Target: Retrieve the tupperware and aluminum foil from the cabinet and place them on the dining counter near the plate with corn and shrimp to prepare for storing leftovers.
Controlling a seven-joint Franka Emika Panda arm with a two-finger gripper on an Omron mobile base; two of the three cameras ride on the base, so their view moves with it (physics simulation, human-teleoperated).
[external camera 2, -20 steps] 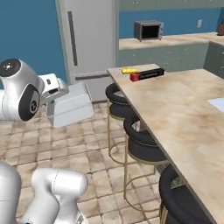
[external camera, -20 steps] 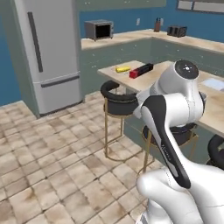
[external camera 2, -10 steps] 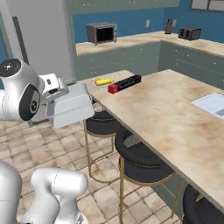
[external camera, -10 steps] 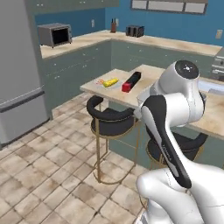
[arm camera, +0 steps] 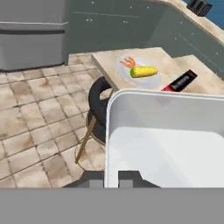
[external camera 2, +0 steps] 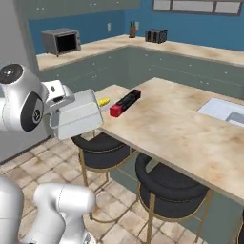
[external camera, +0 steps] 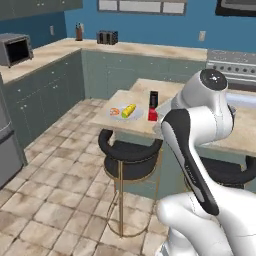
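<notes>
**Hand view: claw holds the clear box near the island**

Hand view shows the small clear plastic tupperware box (arm camera: 175, 140) big and close, with its rim clamped in the closed claw (arm camera: 119, 178) at the bottom edge. Past the box, at 12 o'clock, sits the round white plate (arm camera: 141, 75) on the beige marbled island worktop (arm camera: 107, 61). The short yellow corn cob (arm camera: 144, 71) lies on the plate, and the little curled orange shrimp (arm camera: 128, 62) lies just beside it at 10 o'clock. The long black aluminum foil box with a red end (arm camera: 180, 82) lies on the worktop at 3 o'clock from the plate, near it but apart. A round black stool (arm camera: 97, 105) stands under the worktop edge.

Right base view shows the white arm holding the tupperware box (external camera 2: 76, 114) up in the air, off the near end of the worktop (external camera 2: 176, 128). The foil box (external camera 2: 125, 103) lies flat at 2 o'clock from it, and the corn (external camera 2: 103, 101) peeks out just behind the held box.

Left base view shows the plate (external camera: 125, 113), corn (external camera: 129, 110) and shrimp (external camera: 114, 111) at the near end of the island, with the foil box (external camera: 153, 105) at 3 o'clock from the plate.
</notes>
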